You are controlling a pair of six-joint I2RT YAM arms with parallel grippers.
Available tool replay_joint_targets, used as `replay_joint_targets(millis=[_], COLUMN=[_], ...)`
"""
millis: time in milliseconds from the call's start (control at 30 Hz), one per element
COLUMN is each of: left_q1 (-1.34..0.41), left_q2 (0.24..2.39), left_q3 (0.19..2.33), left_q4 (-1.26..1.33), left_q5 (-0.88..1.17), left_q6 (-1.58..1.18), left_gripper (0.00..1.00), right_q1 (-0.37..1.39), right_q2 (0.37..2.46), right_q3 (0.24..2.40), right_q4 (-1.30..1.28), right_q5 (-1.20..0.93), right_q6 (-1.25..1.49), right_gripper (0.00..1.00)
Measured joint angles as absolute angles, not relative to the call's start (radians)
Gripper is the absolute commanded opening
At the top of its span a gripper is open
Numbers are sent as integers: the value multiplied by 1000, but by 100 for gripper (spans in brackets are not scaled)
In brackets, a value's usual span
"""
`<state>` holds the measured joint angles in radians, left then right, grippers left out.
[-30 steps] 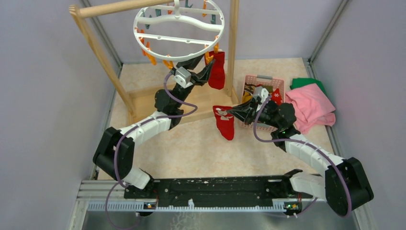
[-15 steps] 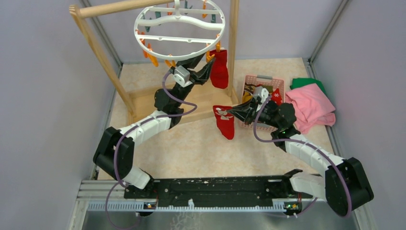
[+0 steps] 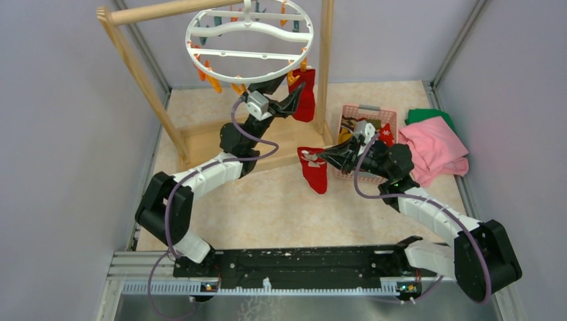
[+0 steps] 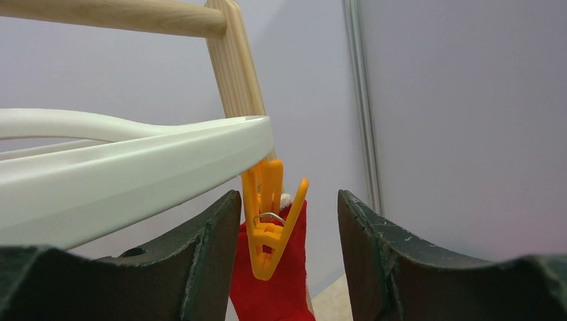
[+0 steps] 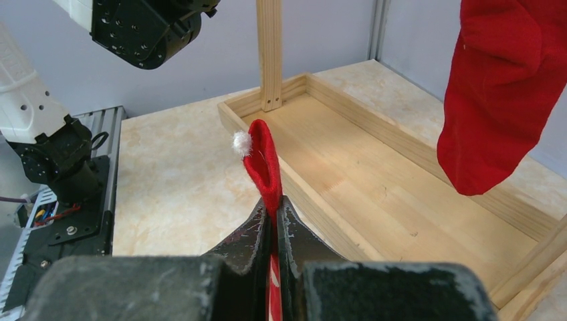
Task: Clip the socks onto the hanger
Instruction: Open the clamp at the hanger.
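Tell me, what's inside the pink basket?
A red patterned sock, some yellow fabric and dark fabric show inside the pink basket. The right arm covers its near part, so anything there is hidden.

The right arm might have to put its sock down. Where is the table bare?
Bare: the beige tabletop between the left arm and the right arm, nearer than the shallow wooden tray. Crowded: far right, where the pink slatted basket and folded pink and green cloths lie.
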<state>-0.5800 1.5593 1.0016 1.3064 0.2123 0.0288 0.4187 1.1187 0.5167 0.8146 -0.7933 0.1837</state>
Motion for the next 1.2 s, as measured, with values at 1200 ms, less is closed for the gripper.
replay_joint_targets(millis=[1200], left_q1=[-583], left_q2=[1602], left_q3=[1046], left_q4=[1362], left_q5=[185], left_q6=[25], left_gripper=[58], right_q1=[423], right_q2=[1106], right_q3=[517], right_q4=[813], right_q5=[-793], right_q6=[176], right_gripper=[0])
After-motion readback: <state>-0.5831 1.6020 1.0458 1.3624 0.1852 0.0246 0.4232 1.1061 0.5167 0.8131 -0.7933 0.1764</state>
